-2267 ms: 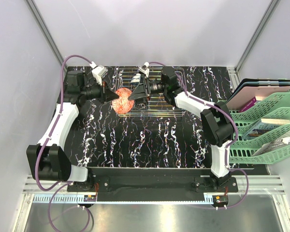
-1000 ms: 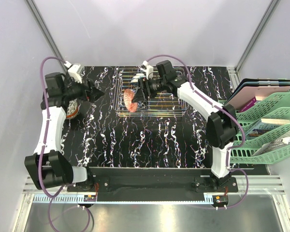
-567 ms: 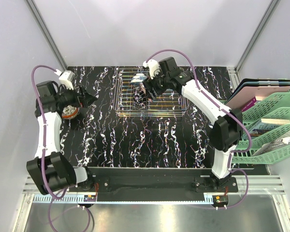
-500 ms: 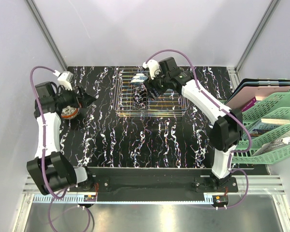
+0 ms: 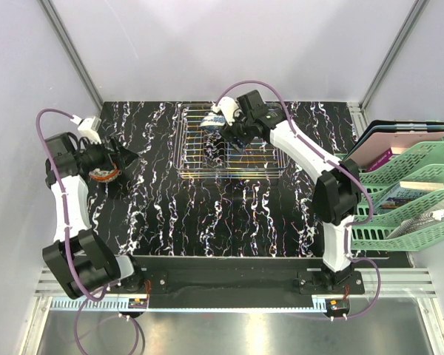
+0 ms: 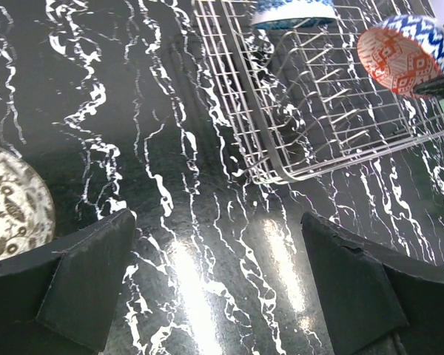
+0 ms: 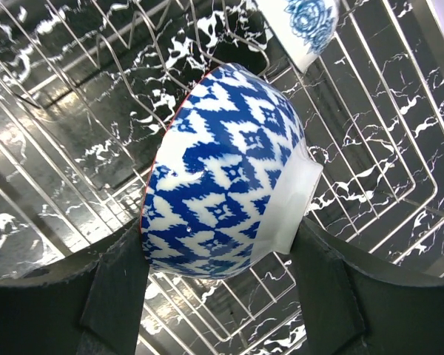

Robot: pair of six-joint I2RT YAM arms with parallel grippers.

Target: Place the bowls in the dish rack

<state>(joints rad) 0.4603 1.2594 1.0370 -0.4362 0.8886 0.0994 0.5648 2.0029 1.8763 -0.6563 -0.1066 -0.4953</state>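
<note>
Rack: wire basket at far centre of table; one blue-and-white bowl already lies in its far end.
Right gripper: clamped on a blue zigzag bowl with a red inside, hanging tilted on edge above the tines.
Left gripper: wide apart, holding nothing, beside a brown-patterned bowl left of the rack.
Placement: lower the rim between two tine rows, apart from the racked bowl; let go only once seated.
Risk: bowl could tip if released high.
</note>
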